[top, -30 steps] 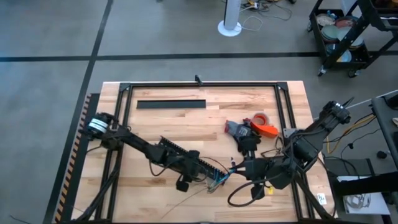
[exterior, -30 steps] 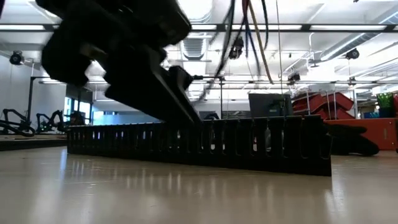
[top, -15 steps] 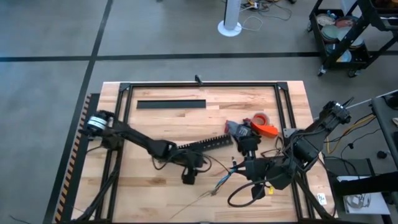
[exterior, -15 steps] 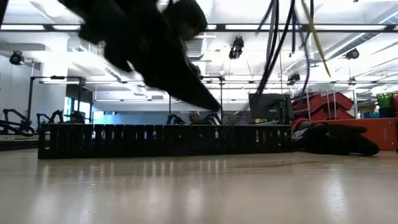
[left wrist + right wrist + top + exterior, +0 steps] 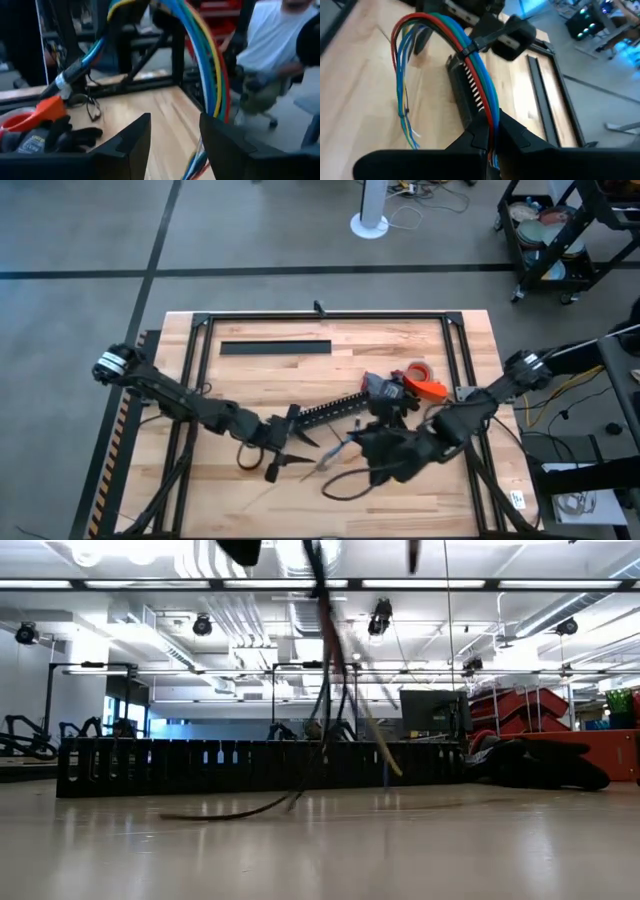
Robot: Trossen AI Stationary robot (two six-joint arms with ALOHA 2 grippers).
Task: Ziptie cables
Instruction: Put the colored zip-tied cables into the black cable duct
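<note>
We see the cables (image 5: 470, 55) as a bundle of red, blue, green and yellow wires, not pale grey ones, and a dark ziptie (image 5: 479, 41) is already cinched around the bundle near the crest of its arch. In the right wrist view the right gripper (image 5: 490, 131) has its fingers pressed together on the bundle, which rises out of the pinch, curves over and drops with loose ends toward the wooden table (image 5: 365, 85). Seen from above, that gripper (image 5: 352, 446) sits at about 5 o'clock from the table's middle, with the cables (image 5: 330, 462) trailing from it toward 7 o'clock.

The left gripper (image 5: 303, 440) lies just at 9 o'clock of the cables, near them but not touching as far as we can tell. In the left wrist view its two fingers (image 5: 131, 145) stand spread apart with bare table between them, and the coloured cables (image 5: 207, 65) hang down just past the gripper (image 5: 175, 145).

The long black comb-toothed duct (image 5: 335, 408) lies slanted across the table's middle, at 12 o'clock of both grippers. In the low view it (image 5: 260, 766) runs across the scene behind the hanging cables (image 5: 330, 710), whose ends touch the tabletop. An orange tape dispenser and black gloves rest at 3 o'clock of the duct. A person in a white shirt (image 5: 275, 35) sits beyond the table in the left wrist view
</note>
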